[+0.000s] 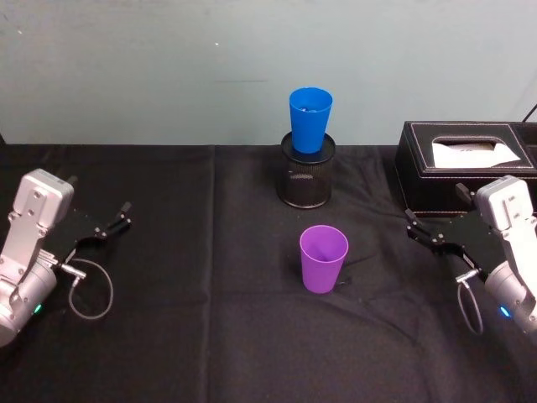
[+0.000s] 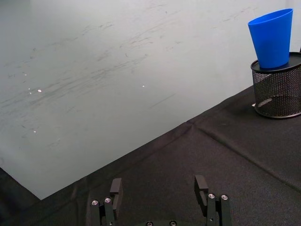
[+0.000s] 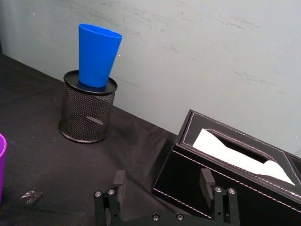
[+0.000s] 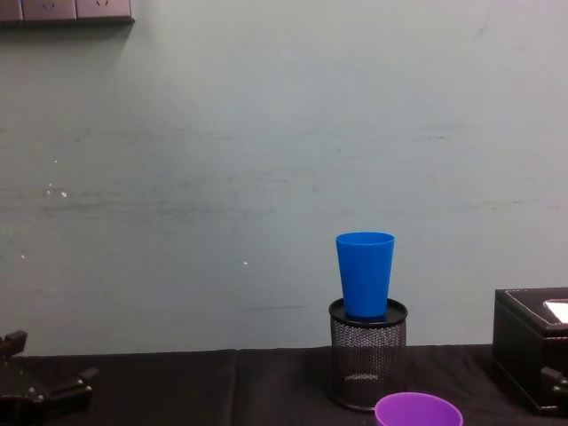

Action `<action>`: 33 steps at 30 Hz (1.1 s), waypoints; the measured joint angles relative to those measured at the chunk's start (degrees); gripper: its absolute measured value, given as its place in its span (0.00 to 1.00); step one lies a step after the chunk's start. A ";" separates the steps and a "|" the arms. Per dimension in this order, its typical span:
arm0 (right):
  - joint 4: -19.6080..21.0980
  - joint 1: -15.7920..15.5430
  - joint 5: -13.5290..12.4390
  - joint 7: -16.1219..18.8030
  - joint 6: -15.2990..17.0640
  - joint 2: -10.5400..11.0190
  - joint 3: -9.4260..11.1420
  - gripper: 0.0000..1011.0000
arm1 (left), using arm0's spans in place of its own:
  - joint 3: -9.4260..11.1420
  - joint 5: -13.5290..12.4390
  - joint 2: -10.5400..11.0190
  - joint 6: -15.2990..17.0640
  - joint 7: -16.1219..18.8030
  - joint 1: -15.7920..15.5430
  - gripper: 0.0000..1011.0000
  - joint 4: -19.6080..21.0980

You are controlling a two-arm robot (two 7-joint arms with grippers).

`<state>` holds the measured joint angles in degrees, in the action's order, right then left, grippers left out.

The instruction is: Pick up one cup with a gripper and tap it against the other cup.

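A: Purple cup (image 1: 324, 258) upright at centre of the table (image 1: 210, 336); blue cup (image 1: 310, 118) behind, perched on mesh holder (image 1: 307, 172), probably as a raised target.
B: Left gripper (image 1: 122, 217), right gripper (image 1: 414, 227) flank them, jaws open, empty.

1. A table (image 1: 185, 252) draped in black cloth carries four things.
2. A purple plastic tumbler (image 1: 323, 258) stands upright, mouth up, near the middle of the cloth.
3. At 12 o'clock from the tumbler and apart from it, a black wire-mesh pen holder (image 1: 306, 180) stands by the far edge.
4. At about 2 o'clock, a black stitched tissue box (image 1: 436, 189) sits far right, with a white tissue in its slot.
5. A small crumpled scrap (image 3: 30, 194) lies just beside the tumbler, at about 3 o'clock.
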<state>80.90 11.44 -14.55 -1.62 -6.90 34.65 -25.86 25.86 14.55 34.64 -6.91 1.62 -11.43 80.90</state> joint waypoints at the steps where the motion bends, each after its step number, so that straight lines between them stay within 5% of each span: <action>1: 0.00 0.00 0.00 0.00 0.00 0.00 0.00 0.99 | 0.00 0.00 0.00 0.00 0.00 0.00 0.99 0.00; 33: 0.00 0.00 0.00 0.00 0.00 0.00 0.00 0.99 | 0.00 0.00 0.00 0.00 0.00 0.00 0.99 0.00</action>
<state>80.90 11.43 -14.55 -1.62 -6.90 34.65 -25.86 25.86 14.55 34.65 -6.91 1.62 -11.43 80.90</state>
